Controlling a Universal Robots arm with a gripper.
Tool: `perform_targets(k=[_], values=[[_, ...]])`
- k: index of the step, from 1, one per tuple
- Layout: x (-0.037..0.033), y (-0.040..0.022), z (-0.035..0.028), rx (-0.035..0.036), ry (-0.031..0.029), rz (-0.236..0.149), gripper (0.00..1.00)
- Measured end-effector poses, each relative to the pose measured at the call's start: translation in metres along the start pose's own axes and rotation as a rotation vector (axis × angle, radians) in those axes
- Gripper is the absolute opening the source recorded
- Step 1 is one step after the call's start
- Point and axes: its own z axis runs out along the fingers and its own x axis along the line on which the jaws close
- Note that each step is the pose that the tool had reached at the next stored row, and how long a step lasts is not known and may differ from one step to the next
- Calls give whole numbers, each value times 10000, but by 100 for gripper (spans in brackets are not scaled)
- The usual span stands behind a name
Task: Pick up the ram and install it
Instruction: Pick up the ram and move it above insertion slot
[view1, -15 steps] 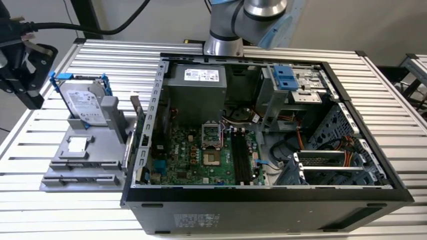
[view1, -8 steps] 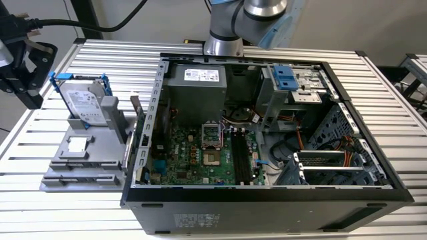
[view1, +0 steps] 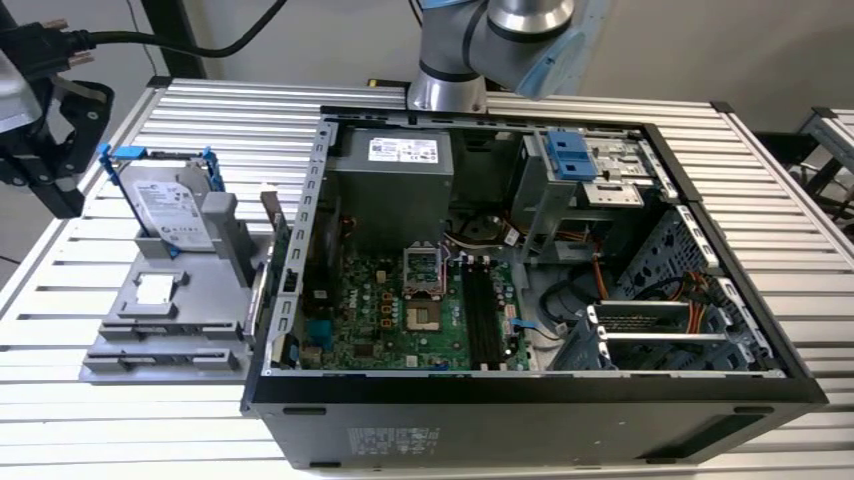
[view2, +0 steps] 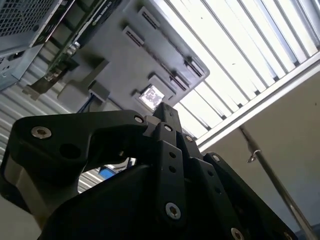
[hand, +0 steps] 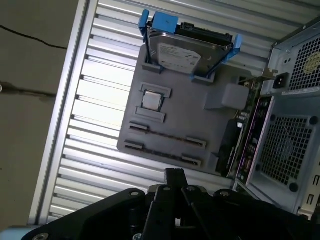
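A: Item one, the nearest?

B: The gripper (hand: 174, 176). Black, fingers (view2: 167, 114) pressed together with nothing between them. It hangs high over the fixture, about above the end with the long grooves.

A: Item two?

B: The grey fixture plate (hand: 175, 120), flat on the bench. It carries a small square chip (hand: 151, 100) in a recess and two long grooves, each holding a thin ram stick on edge. At the end opposite the grooves stands the hard drive in blue frame (hand: 187, 50), upright.

A: And the ram?

B: The ram (hand: 239, 122) is a pair of thin boards standing on edge in the plate's two long grooves. In the exterior view the ram (view1: 274, 218) sits at the plate's near end. It is untouched and well apart from the gripper.

A: Farthest?

B: The open computer case (view1: 534, 400), then the motherboard (view1: 387, 320) inside it. The long black memory slots (view1: 483, 310) look unfilled — not certain.

A: Handling note for the pick?

B: A judgement only. The fingers would have to part before descending, then close across the ram's flat faces at mid-length, on the upper edge. A straight-down approach seems best, since the ram stands on edge. Lift in line with the holder, no twist — a board this thin would likely bind or flex.
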Motion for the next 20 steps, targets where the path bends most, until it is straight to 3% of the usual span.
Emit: perform_targets(k=[20], values=[[0, 0, -2, -25, 117, -2424, 0]])
